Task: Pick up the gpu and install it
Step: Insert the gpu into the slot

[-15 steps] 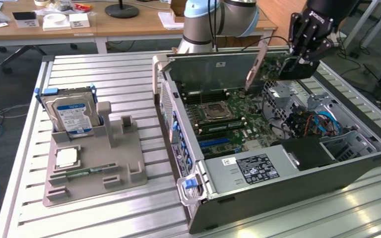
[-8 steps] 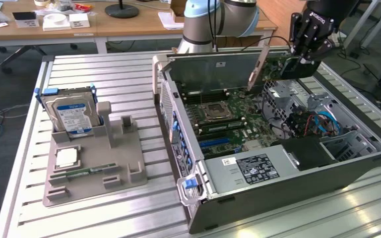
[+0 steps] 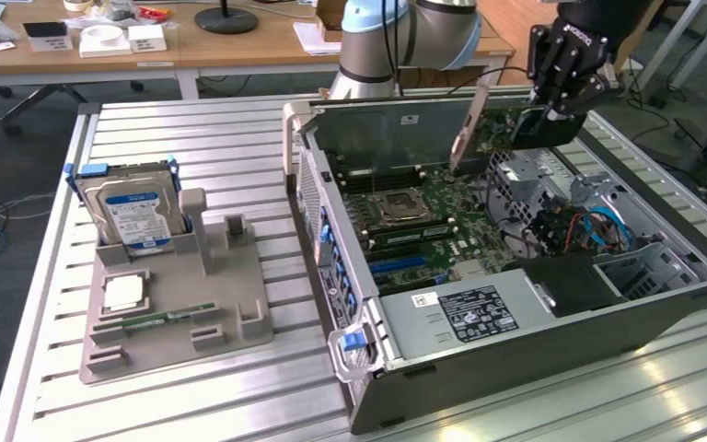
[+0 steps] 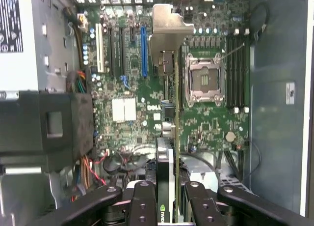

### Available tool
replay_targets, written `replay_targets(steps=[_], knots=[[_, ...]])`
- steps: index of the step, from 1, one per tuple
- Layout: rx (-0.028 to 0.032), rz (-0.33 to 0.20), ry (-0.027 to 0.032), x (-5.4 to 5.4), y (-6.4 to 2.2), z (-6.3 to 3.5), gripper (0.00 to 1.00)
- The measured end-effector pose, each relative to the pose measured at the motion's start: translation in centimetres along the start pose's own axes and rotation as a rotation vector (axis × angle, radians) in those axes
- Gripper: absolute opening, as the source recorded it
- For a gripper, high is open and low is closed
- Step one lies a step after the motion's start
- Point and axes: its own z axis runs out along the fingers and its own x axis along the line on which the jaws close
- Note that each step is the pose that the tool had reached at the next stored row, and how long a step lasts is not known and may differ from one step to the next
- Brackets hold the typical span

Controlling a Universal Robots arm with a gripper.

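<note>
My gripper (image 3: 560, 109) hangs over the far right corner of the open computer case (image 3: 538, 354), opening around the gpu (image 3: 510, 131). The gpu is a thin card held on edge above the motherboard (image 3: 415, 216). Its metal bracket (image 3: 466, 129) points toward the exterior view's left. In the wrist view the gpu (image 4: 166, 159) runs edge-on between my black fingers (image 4: 142, 201), with its silver bracket (image 4: 169, 27) at the far end. The card hovers between the blue slot (image 4: 143, 51) and the processor socket (image 4: 203, 81), apart from the board.
A grey holder tray (image 3: 225, 313) stands at the exterior view's left with a blue-labelled hard drive (image 3: 133, 212) upright in it, a processor chip (image 3: 124, 293) and a green memory stick (image 3: 157, 320). Cables and a drive cage (image 3: 574, 221) fill the case's right side. Desks stand behind.
</note>
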Motion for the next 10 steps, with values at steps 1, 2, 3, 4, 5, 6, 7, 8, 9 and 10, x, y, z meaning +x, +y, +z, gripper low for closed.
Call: replay_targets(steps=[1, 2, 3, 4, 5, 6, 7, 8, 9, 10], knots=[[0.0004, 0.000, -0.0001, 0.0, 0.30, 0.09, 0.27], [0.0005, 0.000, 0.0000, 0.1, 0.55, 0.19, 0.27], [0.0004, 0.000, 0.0000, 0.1, 0.82, 0.31, 0.27], [0.0004, 0.000, 0.0001, 0.1, 1.08, 0.42, 0.27], [0.0004, 0.000, 0.0002, 0.2, 1.35, 0.52, 0.27], [0.0005, 0.001, 0.0001, 0.2, 1.56, 0.60, 0.27], [0.0005, 0.001, 0.0000, 0.2, 1.64, 0.62, 0.27], [0.0005, 0.001, 0.0001, 0.2, 1.64, 0.62, 0.27], [0.0004, 0.001, 0.0002, 0.2, 1.64, 0.62, 0.27], [0.0004, 0.001, 0.0002, 0.2, 1.64, 0.62, 0.27]])
